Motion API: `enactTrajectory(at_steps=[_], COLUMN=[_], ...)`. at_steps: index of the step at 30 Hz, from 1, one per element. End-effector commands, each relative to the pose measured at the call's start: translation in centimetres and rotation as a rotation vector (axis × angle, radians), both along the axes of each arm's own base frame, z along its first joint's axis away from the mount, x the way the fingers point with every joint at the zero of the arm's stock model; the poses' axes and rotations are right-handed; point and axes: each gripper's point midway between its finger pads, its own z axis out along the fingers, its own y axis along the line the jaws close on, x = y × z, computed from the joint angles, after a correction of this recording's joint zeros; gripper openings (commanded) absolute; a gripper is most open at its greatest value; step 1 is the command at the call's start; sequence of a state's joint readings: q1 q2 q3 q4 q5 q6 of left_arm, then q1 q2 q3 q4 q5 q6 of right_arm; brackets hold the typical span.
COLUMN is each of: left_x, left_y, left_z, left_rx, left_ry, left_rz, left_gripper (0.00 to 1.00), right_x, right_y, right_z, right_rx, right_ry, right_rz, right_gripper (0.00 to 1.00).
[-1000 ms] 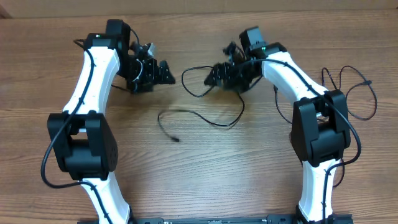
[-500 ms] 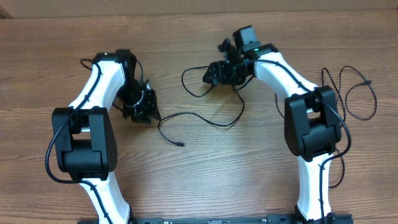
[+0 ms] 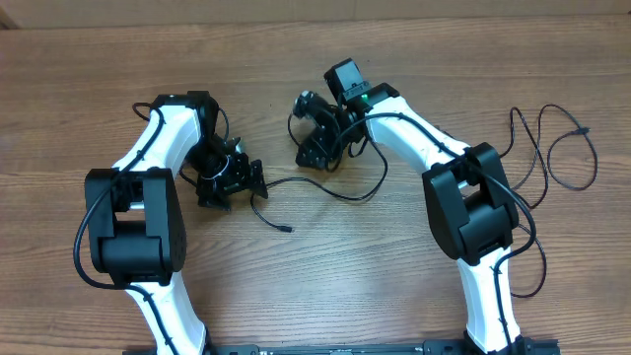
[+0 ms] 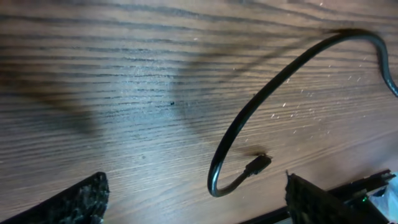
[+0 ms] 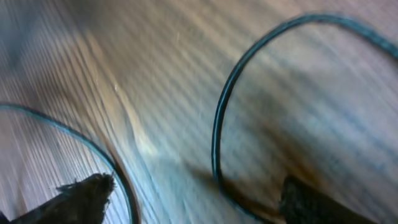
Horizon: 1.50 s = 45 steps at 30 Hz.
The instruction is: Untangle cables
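Table (image 3: 325, 296): wood-grain top, with the arm bases (image 3: 168, 330) at its 6 o'clock edge. Plug (image 3: 286, 229): free end of the middle cable (image 3: 345, 197), flat on the wood just short of centre, at 5 o'clock from the left gripper (image 3: 254, 180). Left gripper: low over the wood at 9 o'clock from centre, fingers spread wide with nothing between them. In its wrist view the fingertips (image 4: 74, 202) sit at the bottom corners, and the middle cable (image 4: 261, 106) hooks across bare wood between them to the plug (image 4: 258, 163), touching neither. Middle cable: runs from the plug in a small hook, sags toward 3 o'clock, then climbs toward 12 o'clock under the right gripper (image 3: 315, 156), with a loop on that gripper's 9 o'clock side. Right gripper: beyond centre at 12 o'clock, fingers wide. Its wrist view is blurred; the middle cable (image 5: 217, 124) arcs on the wood between the fingertips (image 5: 78, 196), and contact cannot be told. Second cable (image 3: 577, 148): loose loops at 2 o'clock, well apart from both grippers.
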<state>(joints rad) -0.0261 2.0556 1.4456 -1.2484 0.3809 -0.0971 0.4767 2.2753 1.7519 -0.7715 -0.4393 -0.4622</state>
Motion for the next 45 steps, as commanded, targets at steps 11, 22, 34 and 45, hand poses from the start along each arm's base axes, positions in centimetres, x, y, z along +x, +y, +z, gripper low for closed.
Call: enactTrajectory(at_steps=[11,22,34,45], left_x=[0.1,0.3,3.3,2.1], left_y=[-0.4,0.8,1.2,1.1], left_z=[-0.3,-2.6,-4.5,-4.7], left_rx=[-0.01,0.082,0.113,0.104], left_ry=[-0.006,-0.02,-0.168,-0.131], left_rz=[-0.011,0.061,0.086,0.058], left_gripper=[0.99,0.84,0.8,0.8], right_x=[-5.4,-8.3,-6.7,-1.9], right_y=[2.7,3.0,3.6,3.0], right_z=[-1.1,-1.4,-0.1,0.0], right_rx=[-0.075,-0.098,-0.061,-0.16], right_ry=[-0.084,-0.021,-0.106,-0.282], right_rz=[0.423,0.498,0.53,0.465], right_gripper=[0.97,0.96,0.98,0.99])
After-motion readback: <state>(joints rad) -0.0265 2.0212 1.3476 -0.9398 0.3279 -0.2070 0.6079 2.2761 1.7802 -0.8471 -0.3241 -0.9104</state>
